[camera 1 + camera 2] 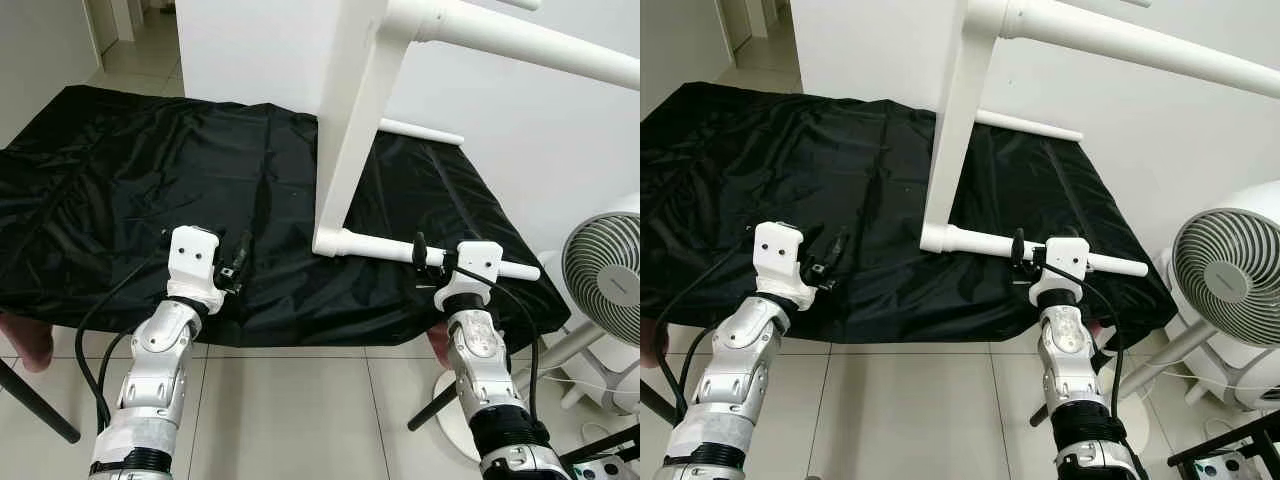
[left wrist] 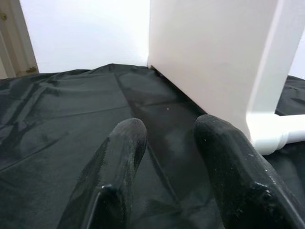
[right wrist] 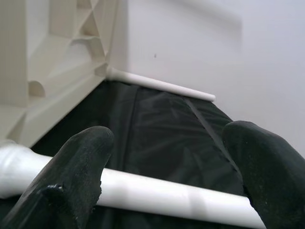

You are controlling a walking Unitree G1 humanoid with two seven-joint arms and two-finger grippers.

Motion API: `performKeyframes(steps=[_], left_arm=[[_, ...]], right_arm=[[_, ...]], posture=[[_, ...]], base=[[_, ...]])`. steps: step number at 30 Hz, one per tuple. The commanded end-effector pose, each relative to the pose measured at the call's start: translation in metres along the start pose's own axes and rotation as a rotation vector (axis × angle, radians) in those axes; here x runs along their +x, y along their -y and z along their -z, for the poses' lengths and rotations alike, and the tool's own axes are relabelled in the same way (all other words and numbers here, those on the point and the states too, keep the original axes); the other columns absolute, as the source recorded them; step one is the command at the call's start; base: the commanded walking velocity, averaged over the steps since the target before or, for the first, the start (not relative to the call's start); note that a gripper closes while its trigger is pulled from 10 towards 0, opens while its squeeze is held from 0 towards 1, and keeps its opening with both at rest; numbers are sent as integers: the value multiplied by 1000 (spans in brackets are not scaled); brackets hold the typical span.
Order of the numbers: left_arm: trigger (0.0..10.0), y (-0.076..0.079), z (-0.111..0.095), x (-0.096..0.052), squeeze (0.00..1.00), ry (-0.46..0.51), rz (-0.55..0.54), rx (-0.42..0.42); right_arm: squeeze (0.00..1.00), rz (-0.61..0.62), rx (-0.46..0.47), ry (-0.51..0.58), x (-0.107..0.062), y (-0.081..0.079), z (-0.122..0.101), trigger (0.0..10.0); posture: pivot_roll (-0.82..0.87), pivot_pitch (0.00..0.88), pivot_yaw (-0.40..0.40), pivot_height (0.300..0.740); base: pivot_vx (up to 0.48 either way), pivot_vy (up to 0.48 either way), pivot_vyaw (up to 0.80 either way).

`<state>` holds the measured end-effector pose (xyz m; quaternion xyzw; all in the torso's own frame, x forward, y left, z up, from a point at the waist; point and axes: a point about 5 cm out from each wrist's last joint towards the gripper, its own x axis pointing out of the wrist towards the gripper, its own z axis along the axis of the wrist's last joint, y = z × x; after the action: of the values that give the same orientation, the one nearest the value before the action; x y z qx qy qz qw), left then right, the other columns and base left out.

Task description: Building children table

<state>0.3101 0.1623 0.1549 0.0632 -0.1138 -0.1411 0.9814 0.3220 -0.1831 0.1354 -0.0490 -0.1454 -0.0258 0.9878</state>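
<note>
The white children table (image 1: 350, 130) stands on its side on the black cloth (image 1: 150, 180) that covers the tabletop, its flat top panel upright and edge-on to the head camera, near the middle of the cloth's right half. From the panel's lower corner one white leg (image 1: 400, 250) lies along the cloth toward the right; a second leg (image 1: 420, 130) lies farther back, against the white wall (image 1: 250, 50), and a third leg (image 1: 530, 50) sticks out high above the cloth. The right tool (image 1: 425, 258) is at the lower leg, beside the panel's corner — its two black fingers (image 3: 81, 162) are spread apart, both above the leg, not closed on it. The left tool (image 1: 238, 262) rests low over the cloth to the left of the panel, well apart from it, with its fingers (image 2: 121, 157) also apart and holding nothing. To the right of the table, beyond the cloth's edge, a white fan (image 1: 605, 275) stands on the tiled floor (image 1: 300, 420).
</note>
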Motion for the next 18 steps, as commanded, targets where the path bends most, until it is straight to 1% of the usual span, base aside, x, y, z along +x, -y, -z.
performKeyframes(steps=[1,3,4,12,18], left_arm=[[10000,1,3,-2,0,-21,-35,9],[10000,1,3,-2,0,-22,-37,7],[10000,1,3,-3,0,-19,-38,-6],[10000,3,3,-4,0,-17,-33,6],[10000,5,5,-6,0,-23,-29,-7]], right_arm=[[0,20,-2,-12,-3,8,3,10000],[0,19,-5,-15,-4,8,3,10000],[0,17,-6,-17,-5,9,4,10000],[0,1,6,-12,-5,4,3,10000],[0,-2,-1,-17,-6,3,4,10000]], posture=[[28,0,-136,740],[29,0,-138,740],[29,0,-138,740],[36,0,-142,740],[37,0,-142,740]], base=[[0,0,0],[0,0,0],[0,0,0],[0,0,0],[0,0,0]])
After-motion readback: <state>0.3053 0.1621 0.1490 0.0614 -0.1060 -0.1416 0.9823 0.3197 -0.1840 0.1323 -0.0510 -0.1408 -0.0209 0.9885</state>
